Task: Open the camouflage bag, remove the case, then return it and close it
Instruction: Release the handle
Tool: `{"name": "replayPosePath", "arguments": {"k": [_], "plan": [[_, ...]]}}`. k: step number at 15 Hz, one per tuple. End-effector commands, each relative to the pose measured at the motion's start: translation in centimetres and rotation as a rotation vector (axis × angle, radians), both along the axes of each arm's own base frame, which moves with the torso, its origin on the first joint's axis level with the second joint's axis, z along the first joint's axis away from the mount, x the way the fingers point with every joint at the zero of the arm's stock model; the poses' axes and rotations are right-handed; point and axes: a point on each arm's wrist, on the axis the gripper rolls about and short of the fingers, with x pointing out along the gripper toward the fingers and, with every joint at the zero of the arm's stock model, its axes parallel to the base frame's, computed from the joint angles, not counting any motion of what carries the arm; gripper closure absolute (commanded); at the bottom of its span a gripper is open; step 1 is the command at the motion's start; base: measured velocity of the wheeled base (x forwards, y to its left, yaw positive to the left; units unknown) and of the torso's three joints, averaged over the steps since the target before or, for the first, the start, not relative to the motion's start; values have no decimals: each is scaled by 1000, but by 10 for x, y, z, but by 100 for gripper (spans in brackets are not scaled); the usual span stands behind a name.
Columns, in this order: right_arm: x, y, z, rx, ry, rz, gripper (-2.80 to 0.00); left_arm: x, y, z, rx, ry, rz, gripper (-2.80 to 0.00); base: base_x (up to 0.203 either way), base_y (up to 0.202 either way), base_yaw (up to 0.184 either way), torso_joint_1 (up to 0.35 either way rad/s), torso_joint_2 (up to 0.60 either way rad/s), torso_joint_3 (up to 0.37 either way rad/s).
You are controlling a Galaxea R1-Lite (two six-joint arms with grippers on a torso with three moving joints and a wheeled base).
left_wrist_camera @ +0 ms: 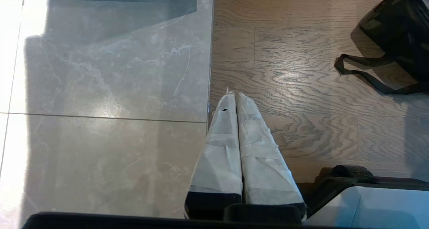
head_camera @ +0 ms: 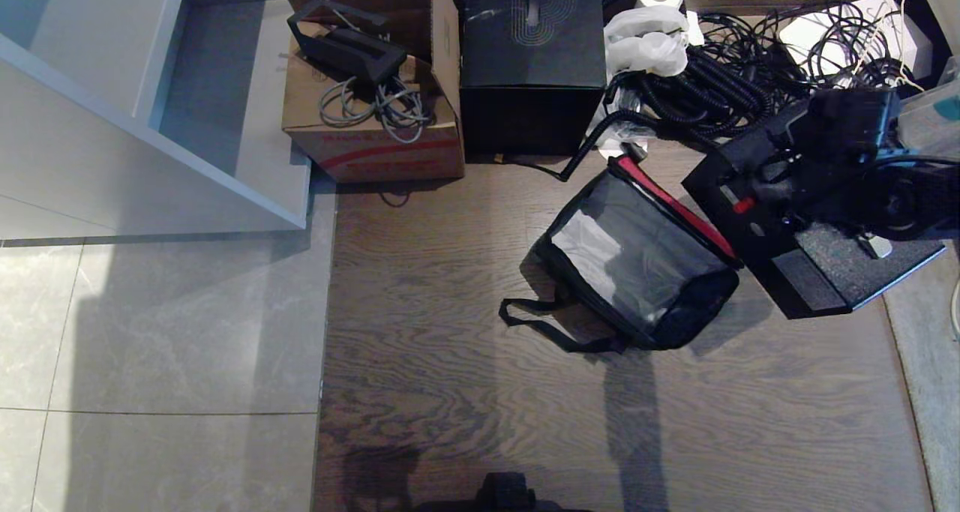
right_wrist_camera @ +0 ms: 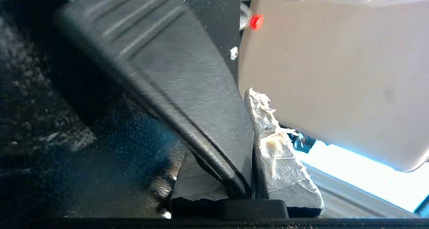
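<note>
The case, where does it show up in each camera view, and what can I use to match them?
Head view: the case hangs at the right, beside the open bag, held by the right gripper.
Left wrist view: not in it; only the bag's corner and the wooden and tiled floor.
Right wrist view: its strap handle fills the middle, clamped between the fingers.
Shared landmark: its red button.

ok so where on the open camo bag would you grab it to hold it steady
Probably the near rim of the camouflage bag, coming from above. The bag stands open with its grey lining showing and the lid folded back on the far side, so that edge is free. The loose strap on the floor would only slide. The right gripper already holds the case by its handle.
</note>
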Motion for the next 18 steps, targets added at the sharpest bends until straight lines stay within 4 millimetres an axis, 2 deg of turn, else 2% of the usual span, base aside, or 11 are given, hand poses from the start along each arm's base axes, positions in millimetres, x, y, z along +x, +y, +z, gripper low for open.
{"name": "replayPosePath", "arguments": {"k": [1,2,5,6,7,8,10,11,13,15,18], "plan": [[19,-12,-17,-2,22,-37,0,0,0,0,-1,-2,1,0,0,0,0,0,0,0],[32,-17,-26,-1,29,-48,0,0,0,0,-1,0,1,0,0,0,0,0,0,0],[74,-29,-68,7,67,-72,0,0,0,0,-1,0,1,0,0,0,0,0,0,0],[82,-28,-87,13,99,-70,0,0,0,0,-1,-1,1,0,0,0,0,0,0,0],[85,-17,-99,17,124,-47,0,0,0,0,-1,-1,1,0,0,0,0,0,0,0],[85,-1,-111,21,152,-14,0,0,0,0,-1,0,1,0,0,0,0,0,0,0],[79,14,-114,30,161,16,0,0,0,0,-1,-2,1,0,0,0,0,0,0,0],[68,30,-115,35,181,49,0,0,0,0,-1,0,1,0,0,0,0,0,0,0],[42,55,-104,40,209,109,0,0,0,0,-1,0,1,0,0,0,0,0,0,0],[28,65,-108,58,242,128,0,0,0,0,-1,0,1,0,0,0,0,0,0,0],[29,61,-116,68,243,111,0,0,0,0,-1,-2,1,0,0,0,0,0,0,0]]}}
